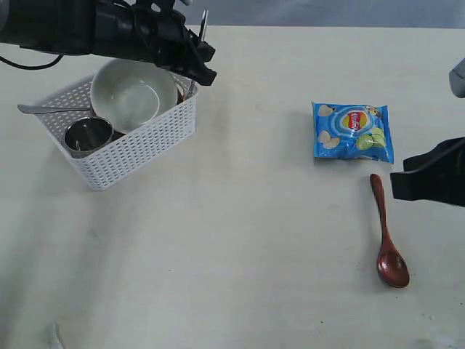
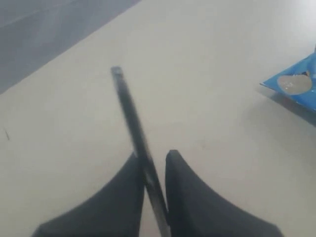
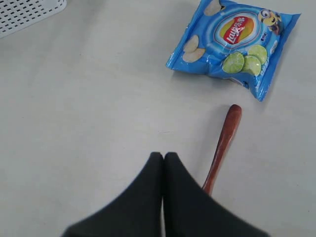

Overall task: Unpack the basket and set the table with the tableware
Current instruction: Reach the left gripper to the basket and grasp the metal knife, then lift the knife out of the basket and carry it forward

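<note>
Spreading pale and wide, the tabletop [image 1: 240,247] carries the white basket [image 1: 138,149]. The left hand [image 2: 150,158] hangs above the basket's far right corner, closing around a slim steel utensil [image 2: 131,113]; whether it is a knife or a fork I cannot tell. The right hand [image 3: 163,155], fingers pressed together and holding nothing, sits well to the right of the basket. The blue chips bag [image 1: 353,131] lies well apart from the basket, and the wooden spoon [image 1: 389,247] lies farther still. Inside the basket the pale bowl [image 1: 134,94] leans tilted, with the steel cup [image 1: 89,134] just beside it.
</note>
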Tool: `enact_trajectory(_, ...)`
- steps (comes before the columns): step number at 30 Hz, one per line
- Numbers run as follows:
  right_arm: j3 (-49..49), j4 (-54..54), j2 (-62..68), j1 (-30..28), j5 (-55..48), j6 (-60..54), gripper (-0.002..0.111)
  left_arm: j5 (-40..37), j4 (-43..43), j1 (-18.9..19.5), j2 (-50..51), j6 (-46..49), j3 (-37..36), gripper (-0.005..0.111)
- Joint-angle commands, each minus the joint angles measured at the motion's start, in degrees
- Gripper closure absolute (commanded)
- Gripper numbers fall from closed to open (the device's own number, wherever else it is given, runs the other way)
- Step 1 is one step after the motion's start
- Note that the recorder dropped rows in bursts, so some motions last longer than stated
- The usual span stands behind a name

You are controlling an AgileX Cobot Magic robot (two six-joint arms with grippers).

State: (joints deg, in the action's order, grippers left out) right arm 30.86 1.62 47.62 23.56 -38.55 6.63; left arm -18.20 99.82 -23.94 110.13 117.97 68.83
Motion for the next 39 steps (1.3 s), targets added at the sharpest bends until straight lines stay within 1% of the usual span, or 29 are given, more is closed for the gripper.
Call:
enact_trajectory(1,0.3,-0.2,0.0,0.0,0.0,-0.5,0.109,0.0,0.1,-0.2,-0.2,0.0,0.3,0.096)
enact_trajectory(6,0.3,-0.2,0.0,0.0,0.0,-0.5,0.109,-0.4,0.1,-0.2,-0.2,-1.7,0.3,0.096)
enact_trajectory(7,0.3,-0.2,0.0,0.0,0.0,-0.5,0.109,-0.4,0.1,-0.2,-0.2,-2.0,0.3,0.098)
enact_trajectory(9,0.3,-0.2,0.0,0.0,0.0,-0.5,0.109,-0.4,0.1,-0.2,-0.2,-2.1,0.3,0.106)
enact_trajectory(10,0.3,-0.2,0.0,0.0,0.0,-0.5,0.109,-0.4,0.1,-0.2,-0.2,-2.1,0.3,0.107)
enact_trajectory(17,0.3,-0.4,0.0,0.0,0.0,-0.5,0.109,-0.4,0.1,-0.2,-1.7,-2.1,0.4,0.107)
enact_trajectory(28,0.3,-0.6,0.0,0.0,0.0,-0.5,0.109,-0.4,0.1,-0.2,-7.6,-3.0,0.4,0.107)
enact_trajectory(36,0.3,-0.6,0.0,0.0,0.0,-1.2,0.109,-0.6,0.1,-0.2,-16.1,-3.0,0.4,0.107)
enact_trajectory(37,0.3,-0.6,0.0,0.0,0.0,-1.4,0.109,-1.1,0.1,-0.2,-17.6,-4.5,0.4,0.107)
enact_trajectory(39,0.3,-0.6,0.0,0.0,0.0,-1.5,0.109,-3.4,0.1,-0.2,-19.9,-10.7,0.4,0.107)
